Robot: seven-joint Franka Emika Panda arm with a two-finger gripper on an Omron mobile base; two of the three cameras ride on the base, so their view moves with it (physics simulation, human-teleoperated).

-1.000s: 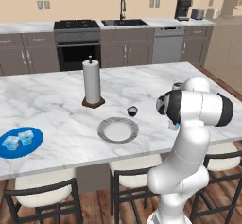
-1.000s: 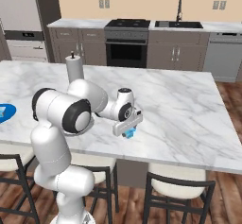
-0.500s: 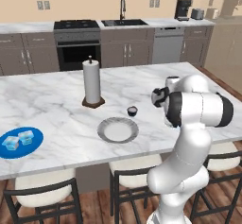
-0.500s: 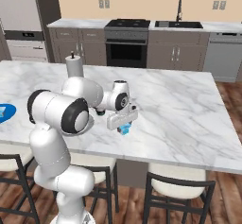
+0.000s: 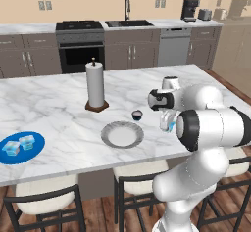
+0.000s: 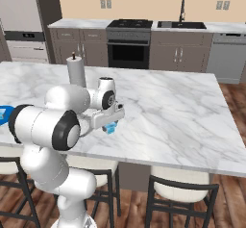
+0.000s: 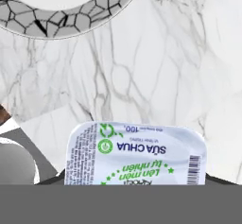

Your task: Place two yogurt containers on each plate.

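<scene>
Holding a pale blue yogurt cup (image 7: pixel 135 154) between its fingers, the gripper (image 6: pixel 111 127) hangs above the marble counter (image 5: pixel 59 113), jaws narrowed onto the cup's sides. Hand view: printed foil lid sits right at the fingertips, grey-silver plate (image 7: pixel 61 3) rim further off. From the left base view, cup (image 5: pixel 170 126) is right of the grey-silver plate (image 5: pixel 122 134) and apart from it; dark cup (image 5: pixel 137 114) sits on the counter just behind that plate. Blue plate (image 5: pixel 20 148) far left carries two pale cups (image 5: pixel 18 145). Paper towel roll (image 5: pixel 95 85) upright behind. Stove (image 5: pixel 81 45) and sink (image 5: pixel 129 23) on back wall.
</scene>
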